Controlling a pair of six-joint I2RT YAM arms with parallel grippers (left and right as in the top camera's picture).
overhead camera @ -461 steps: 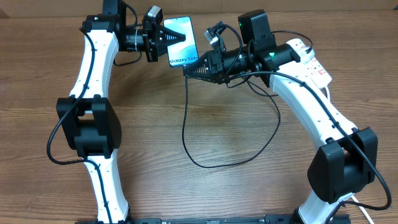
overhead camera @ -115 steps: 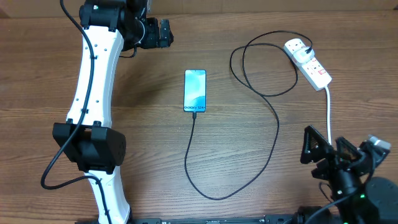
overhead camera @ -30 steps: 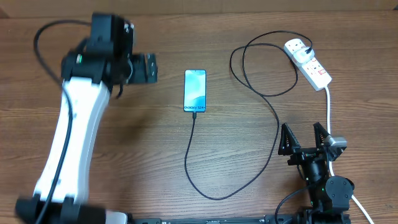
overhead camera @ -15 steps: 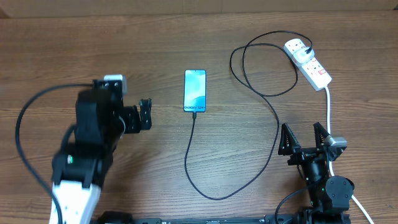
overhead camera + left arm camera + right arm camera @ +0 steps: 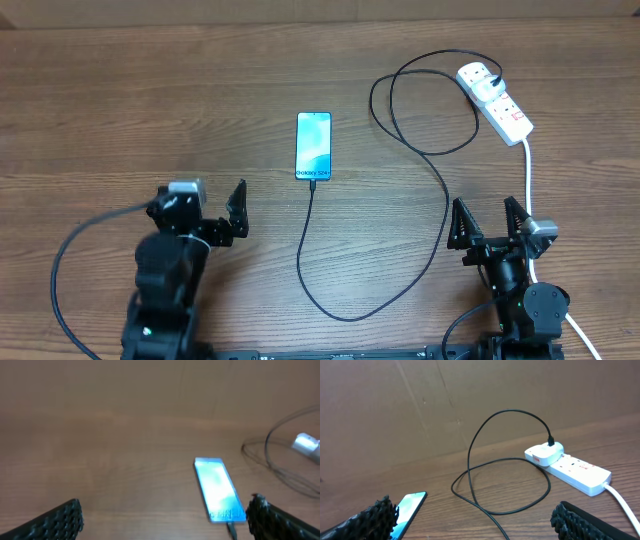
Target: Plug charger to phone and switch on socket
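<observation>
Left gripper (image 5: 228, 213) now back at near table (image 5: 90, 110) edge, right gripper (image 5: 485, 214) alike; both gape empty. Charger (image 5: 446, 205) sits in phone (image 5: 313, 146). Wrap-up, likely; socket (image 5: 497, 100) switch unreadable, recheck next.

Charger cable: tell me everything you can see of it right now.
The charger cable is thin, black and long, lying slack on the wooden table but arching up off it near the adapter. One end has a small dark connector at the bottom edge of the phone, apparently plugged in. From there it runs toward the robot, curves round in a wide loop, heads back and crosses itself near the far end. That end goes into the white adapter seated in the power strip. Nothing else touches it.
</observation>
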